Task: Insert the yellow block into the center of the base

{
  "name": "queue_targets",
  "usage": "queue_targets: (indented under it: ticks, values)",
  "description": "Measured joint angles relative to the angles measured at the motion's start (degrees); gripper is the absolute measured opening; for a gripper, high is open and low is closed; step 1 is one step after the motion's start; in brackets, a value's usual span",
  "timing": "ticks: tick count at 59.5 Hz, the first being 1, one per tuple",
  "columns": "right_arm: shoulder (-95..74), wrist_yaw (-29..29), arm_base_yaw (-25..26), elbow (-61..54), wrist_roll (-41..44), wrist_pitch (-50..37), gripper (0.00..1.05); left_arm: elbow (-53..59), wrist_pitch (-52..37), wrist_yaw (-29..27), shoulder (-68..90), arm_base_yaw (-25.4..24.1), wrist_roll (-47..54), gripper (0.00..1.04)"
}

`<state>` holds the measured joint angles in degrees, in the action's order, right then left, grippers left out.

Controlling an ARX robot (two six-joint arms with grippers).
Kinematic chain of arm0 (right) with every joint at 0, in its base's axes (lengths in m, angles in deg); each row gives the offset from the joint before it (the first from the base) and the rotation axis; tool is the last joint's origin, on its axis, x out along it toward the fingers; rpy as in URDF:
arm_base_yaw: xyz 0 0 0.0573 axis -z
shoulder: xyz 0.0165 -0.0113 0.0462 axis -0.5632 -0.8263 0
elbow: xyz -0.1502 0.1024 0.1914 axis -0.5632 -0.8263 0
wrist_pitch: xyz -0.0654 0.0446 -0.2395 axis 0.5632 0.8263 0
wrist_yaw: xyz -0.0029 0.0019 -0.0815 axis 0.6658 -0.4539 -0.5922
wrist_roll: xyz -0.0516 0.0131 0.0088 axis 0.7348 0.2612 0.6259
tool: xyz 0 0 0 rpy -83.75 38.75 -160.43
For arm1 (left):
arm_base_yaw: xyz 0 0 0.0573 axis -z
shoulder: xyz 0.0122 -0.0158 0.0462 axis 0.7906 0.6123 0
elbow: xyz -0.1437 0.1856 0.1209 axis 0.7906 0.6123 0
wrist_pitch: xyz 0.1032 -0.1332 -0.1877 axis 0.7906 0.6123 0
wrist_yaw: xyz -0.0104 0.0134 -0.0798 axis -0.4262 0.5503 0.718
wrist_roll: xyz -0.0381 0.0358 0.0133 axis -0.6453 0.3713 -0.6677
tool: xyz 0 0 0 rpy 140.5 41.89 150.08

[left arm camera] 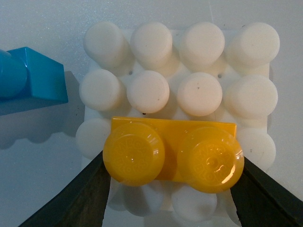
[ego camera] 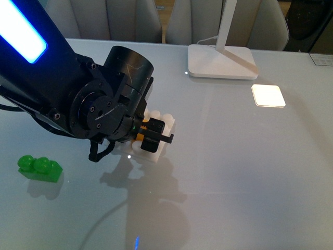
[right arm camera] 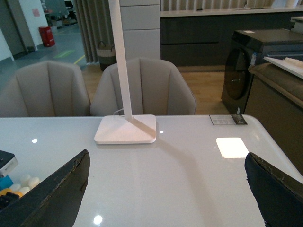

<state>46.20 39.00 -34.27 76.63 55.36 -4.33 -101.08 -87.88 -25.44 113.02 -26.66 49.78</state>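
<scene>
The left gripper (ego camera: 151,134) is closed on the yellow block (left arm camera: 173,153), its 2 dark fingers (left arm camera: 78,198) pressing against the block's short ends, as the left wrist view shows. The block sits over the base (left arm camera: 246,52), across the third row of studs counting from the far edge in that view, covering the 2 middle columns; whether it is fully pressed down cannot be told. Its 2 round studs face up, and the 2 rows of white studs beyond it are bare. A blue brick (left arm camera: 33,78) lies on the bench (ego camera: 234,172) just beside the base, not touching it. In the front view the left arm (ego camera: 62,94) reaches in from the left and hides most of the base (ego camera: 162,122), with only a sliver of orange showing between the fingers. A green brick (ego camera: 39,167) lies well apart, toward the left edge of the bench. A white lamp foot (ego camera: 221,61) stands at the far side, with a bright square patch of light (ego camera: 268,95) near it. The right gripper (right arm camera: 165,189) hangs above the bench with its jaws spread wide and nothing between them.
</scene>
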Motion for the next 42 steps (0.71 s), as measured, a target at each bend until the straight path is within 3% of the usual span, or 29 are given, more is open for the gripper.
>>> queue_targets:
  ticks: [42]
  values:
    - [0.0, 0.0, 0.0, 0.0, 0.0, 0.0, 0.96, -0.5, 1.4, -0.3, -0.1, -0.6, -2.8, 0.63]
